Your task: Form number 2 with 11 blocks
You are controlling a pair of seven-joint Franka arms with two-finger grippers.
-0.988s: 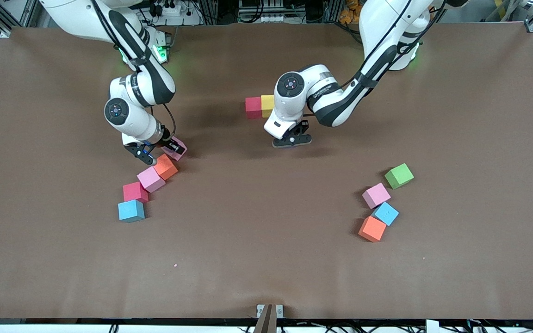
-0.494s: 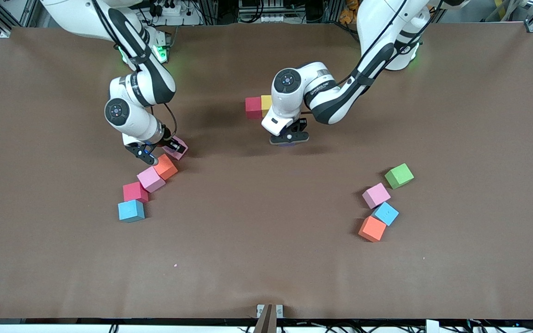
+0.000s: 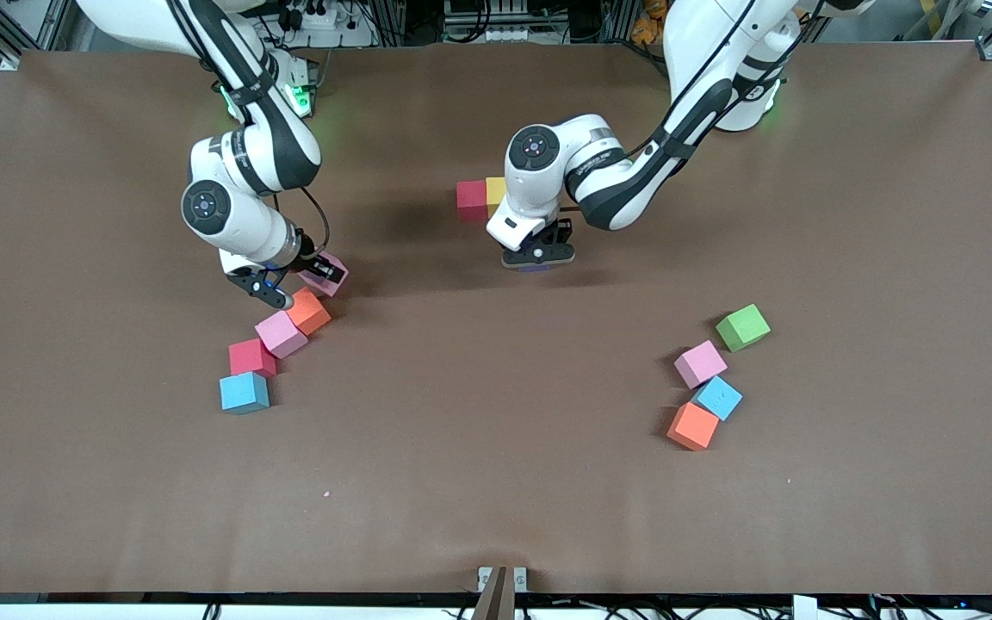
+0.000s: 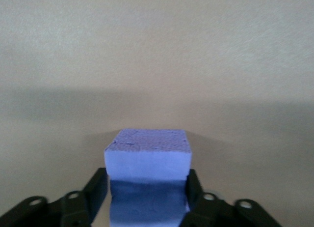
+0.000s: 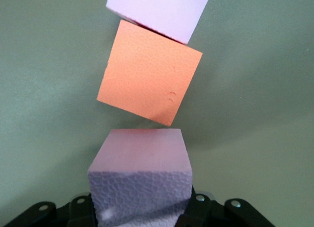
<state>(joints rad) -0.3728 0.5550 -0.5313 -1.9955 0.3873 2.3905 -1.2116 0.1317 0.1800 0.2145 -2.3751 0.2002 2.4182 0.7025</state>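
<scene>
My left gripper (image 3: 537,257) is opening around a purple cube (image 4: 147,151), beside a red cube (image 3: 470,200) and a yellow cube (image 3: 497,190) that touch each other. In the front view the gripper hides most of the purple cube. My right gripper (image 3: 322,277) is shut on a pink cube (image 3: 332,265), which also shows in the right wrist view (image 5: 142,156). This pink cube sits next to an orange cube (image 3: 309,311), followed by a pink cube (image 3: 281,333), a red cube (image 3: 251,356) and a light blue cube (image 3: 244,392).
Toward the left arm's end lie a green cube (image 3: 742,327), a pink cube (image 3: 700,363), a light blue cube (image 3: 717,397) and an orange cube (image 3: 692,426). The brown table (image 3: 496,448) is bare nearer the front camera.
My left gripper has stayed almost still at the purple cube, beside the red and yellow cubes. My right arm's wrist has shifted slightly, while its pink cube stays beside the orange one.
</scene>
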